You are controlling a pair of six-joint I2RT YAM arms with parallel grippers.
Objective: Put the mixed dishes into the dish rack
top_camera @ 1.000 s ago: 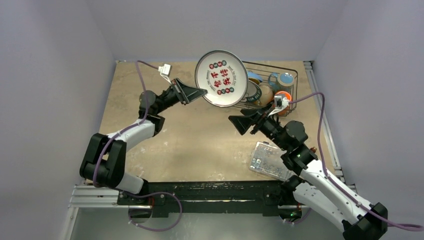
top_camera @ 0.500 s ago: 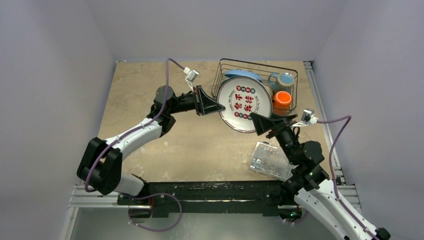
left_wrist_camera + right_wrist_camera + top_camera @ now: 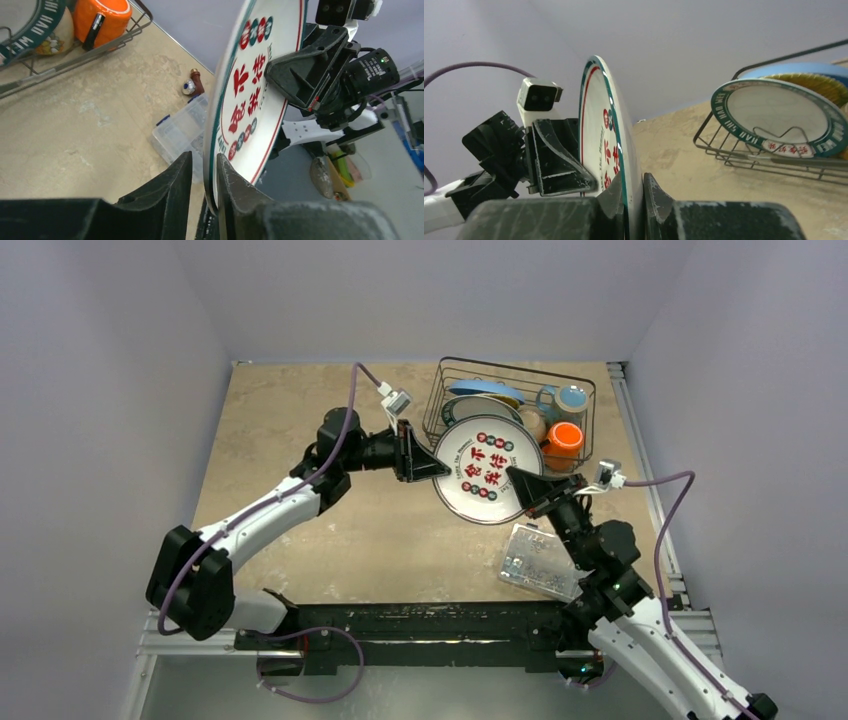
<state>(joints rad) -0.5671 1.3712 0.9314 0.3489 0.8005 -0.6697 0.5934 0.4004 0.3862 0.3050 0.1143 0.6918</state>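
Note:
A white plate (image 3: 488, 470) with red characters and a thin green edge hangs upright in front of the dish rack (image 3: 592, 390). My right gripper (image 3: 515, 478) is shut on its right rim; in the right wrist view both fingers press the plate (image 3: 606, 135). My left gripper (image 3: 440, 472) straddles the opposite rim, open, with a gap at one finger (image 3: 177, 175). In the rack stand a blue plate (image 3: 487, 390), a green-rimmed white plate (image 3: 468, 412), a bowl (image 3: 530, 423), an orange cup (image 3: 563, 438) and a light-blue mug (image 3: 570, 398).
A clear plastic box (image 3: 540, 562) of small parts lies on the table just under my right arm, near the front edge. The rack's wire wall (image 3: 724, 150) is well below and behind the hanging plate. Grey walls close in the table on three sides.
The plate came down from above the rack to in front of it. My right gripper swung in and shut on its rim. My left jaws have loosened from the other rim.

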